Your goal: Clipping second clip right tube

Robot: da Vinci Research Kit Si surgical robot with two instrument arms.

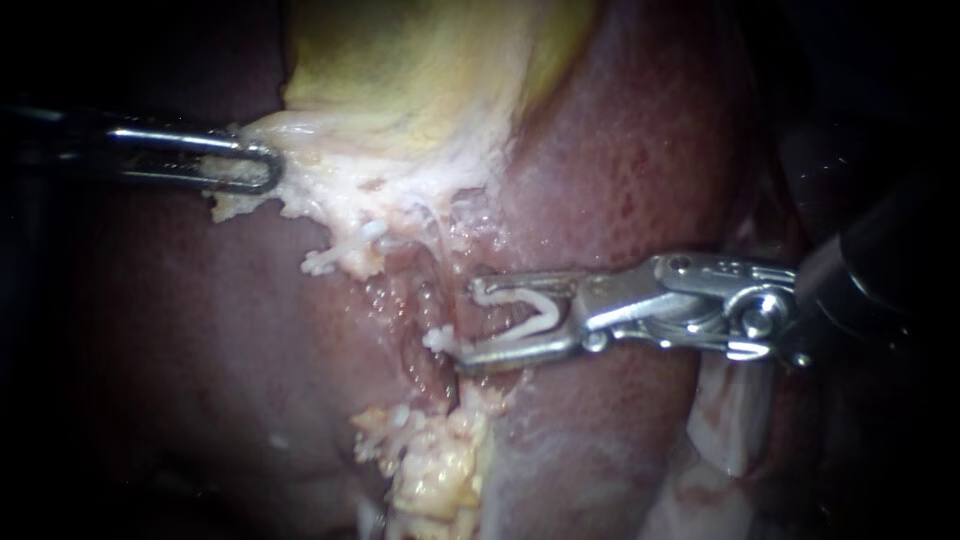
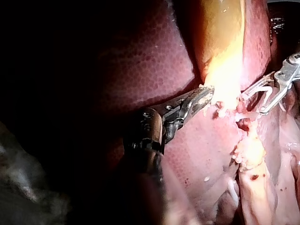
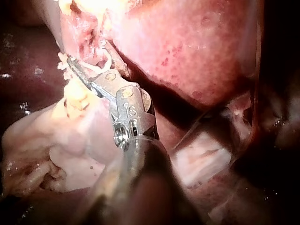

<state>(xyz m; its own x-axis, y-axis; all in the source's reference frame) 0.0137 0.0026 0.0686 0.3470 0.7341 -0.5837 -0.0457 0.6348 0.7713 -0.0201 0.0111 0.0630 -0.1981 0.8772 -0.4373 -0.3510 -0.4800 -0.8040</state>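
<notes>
left instrument (image 1: 255, 168) jaws clamp gallbladder (image 1: 420, 80) edge | right instrument (image 1: 468, 322) jaws hold open white clip (image 1: 515, 297) between them

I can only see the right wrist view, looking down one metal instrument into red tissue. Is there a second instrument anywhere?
Observer: Yes. The endoscope view shows the left instrument coming in from the left, its jaws shut on the pale lower edge of the gallbladder.
Operator: Is it near mine?
Observer: No. The right instrument sits lower, against the liver, with bare tissue between the two.
Operator: What is the white thing in my jaws?
Observer: A clip. Seen side-on in the endoscope view, it is open in a V, with one leg along each jaw.
</notes>
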